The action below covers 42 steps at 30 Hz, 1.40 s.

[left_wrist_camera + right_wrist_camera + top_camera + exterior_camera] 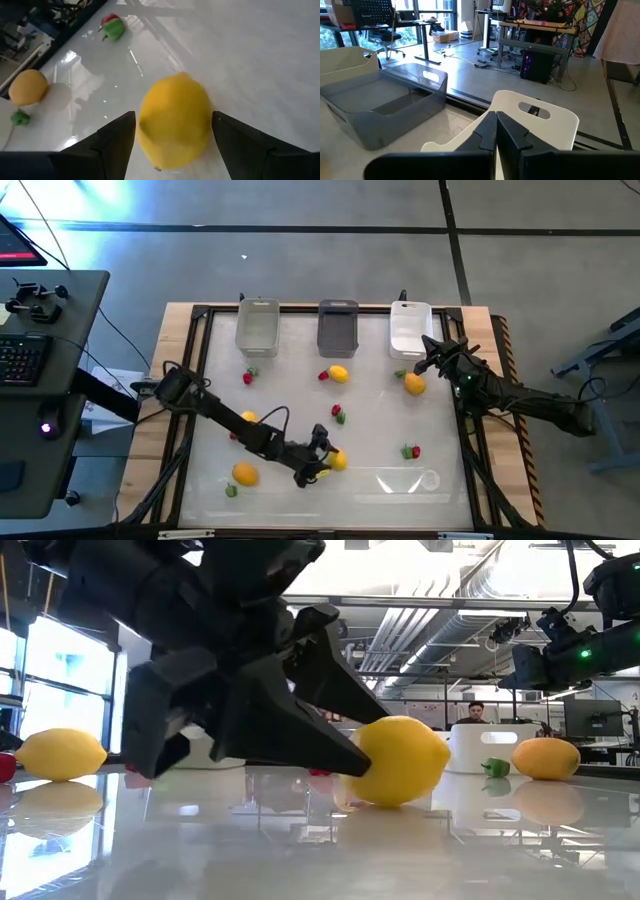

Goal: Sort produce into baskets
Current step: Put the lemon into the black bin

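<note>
On the left of the desk (440, 500), an orange fruit and a small green piece (231, 491) lie near the front edge, unsorted, probably because the arm has not come to them yet. Just beside them the left gripper (322, 463) is low over the front centre of the desk, its fingers spread wide on either side of a lemon (173, 120). The left wrist view shows one finger on each flank of that lemon with a little daylight between, so the gripper is open and not yet holding it; the straddling pose looks like the setup for a pinch across the fruit's narrow width. The low view agrees: the lemon sits on the desk surface with the dark fingers angled down around it.

Along the far edge stand the three baskets: the clear basket (257, 326), the grey basket (338, 327) and the white basket (410, 329), lined up side by side so each kind of produce has its own place. From above they seem empty, though the clear one is hard to read. More pieces are scattered in between: a lemon with a red berry (338, 374) near the grey basket, and red-and-green bits (410, 451) toward the right.

On the right, the right gripper (432, 358) waits with fingers shut, holding nothing, by the white basket, close to an orange fruit (414, 384).
</note>
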Each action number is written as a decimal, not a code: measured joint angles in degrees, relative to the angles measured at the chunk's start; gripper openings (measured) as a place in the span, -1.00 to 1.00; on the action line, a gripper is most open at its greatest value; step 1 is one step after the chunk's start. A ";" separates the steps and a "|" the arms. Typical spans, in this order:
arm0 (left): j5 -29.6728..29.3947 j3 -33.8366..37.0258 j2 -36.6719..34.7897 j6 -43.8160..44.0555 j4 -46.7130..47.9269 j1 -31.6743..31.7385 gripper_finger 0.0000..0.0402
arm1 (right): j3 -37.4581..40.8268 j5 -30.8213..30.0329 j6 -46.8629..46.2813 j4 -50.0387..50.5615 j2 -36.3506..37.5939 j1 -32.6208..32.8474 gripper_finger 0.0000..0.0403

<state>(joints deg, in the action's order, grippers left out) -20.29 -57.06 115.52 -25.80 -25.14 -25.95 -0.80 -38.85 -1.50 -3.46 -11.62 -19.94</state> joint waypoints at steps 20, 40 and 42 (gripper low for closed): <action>4.76 0.04 0.00 -5.82 3.49 4.17 0.15 | 0.01 0.04 0.00 0.00 0.00 -0.01 -1.00; 3.28 0.11 -5.20 17.78 10.93 1.47 0.05 | 0.00 0.05 0.02 0.00 0.02 -0.02 -1.00; 3.92 0.11 -7.42 24.82 12.15 1.00 0.05 | 0.00 0.04 0.01 0.00 0.00 -0.01 -1.00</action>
<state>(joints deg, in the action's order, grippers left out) -16.38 -56.95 108.11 -0.97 -12.99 -24.95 -0.80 -38.81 -1.48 -3.46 -11.61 -19.96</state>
